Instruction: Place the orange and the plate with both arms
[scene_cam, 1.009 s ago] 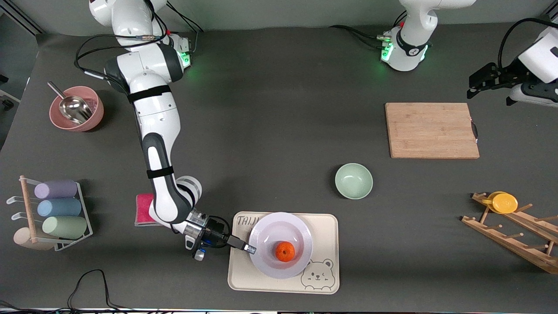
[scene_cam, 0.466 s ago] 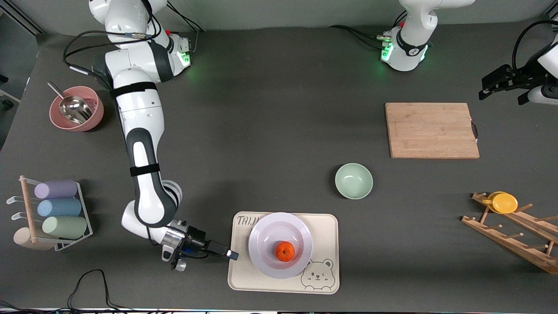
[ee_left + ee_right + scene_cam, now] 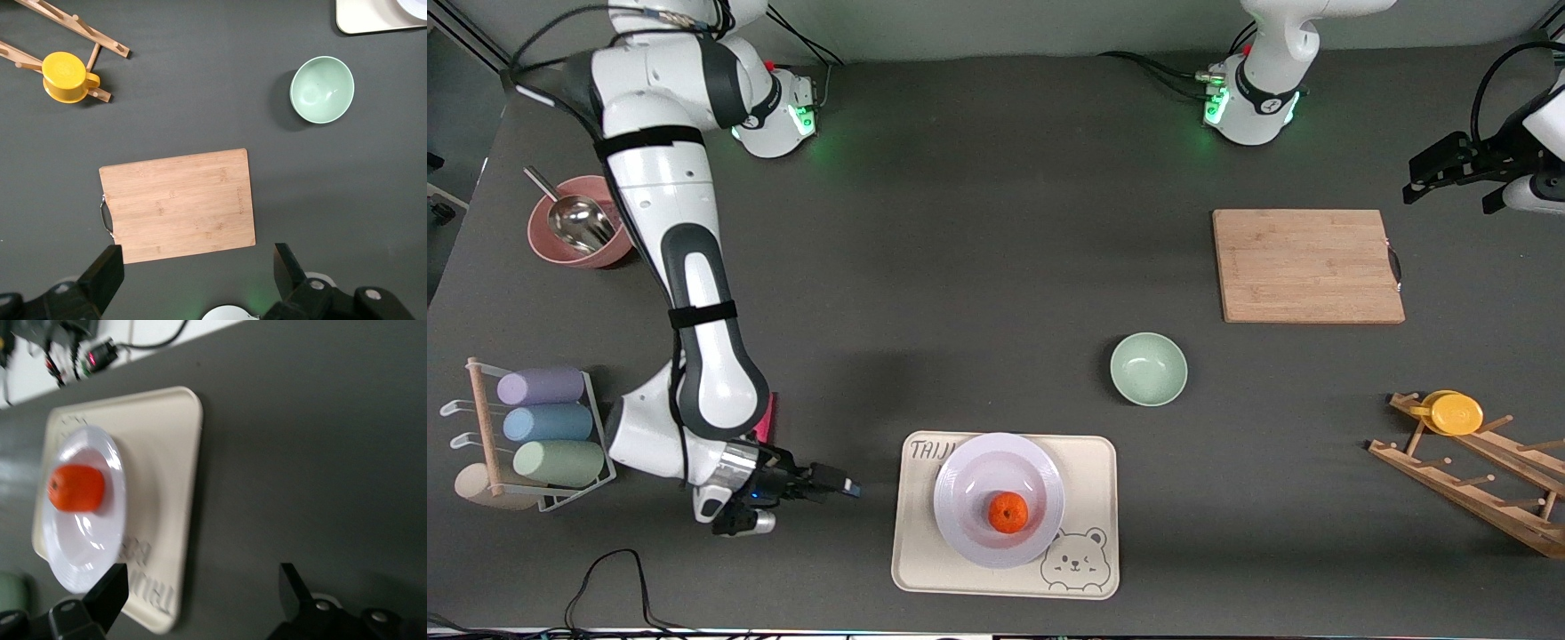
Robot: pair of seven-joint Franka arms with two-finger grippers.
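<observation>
Near the front camera, mid-table: the rectangular cream bear tray (image 3: 1089, 471) lies flat, its long side running along the table between the two arms' ends.
Plate: the round glossy white plate (image 3: 969, 471) rests on that tray, level, rim up.
Orange: the small bright-orange fruit (image 3: 1008, 513) sits in the plate's well, on the part nearer the front camera; a dark dimple shows on its top.
Surroundings: a pale green bowl (image 3: 1148, 369) stands just farther from the camera than the tray, toward the left arm's end; a wooden cutting board (image 3: 1307, 266) lies farther still. A slanted wooden rack (image 3: 1476, 480) with a yellow cup (image 3: 1453, 413) stands at the left arm's end.
Right arm's end: a pink bowl (image 3: 618, 244) holding a metal scoop (image 3: 574, 218), a rack of pastel cups (image 3: 551, 425), and a pink cloth (image 3: 767, 418) half hidden under the arm.
Right gripper (image 3: 847, 487): low over bare table beside the tray, toward the right arm's end, pointing at the tray; arm stretched down the table, gripper slanting downward. Fingers spread apart, holding nothing.
Left gripper (image 3: 1409, 185): raised at the table's edge, past the cutting board; arm folded, waiting. Fingers apart, holding nothing.
</observation>
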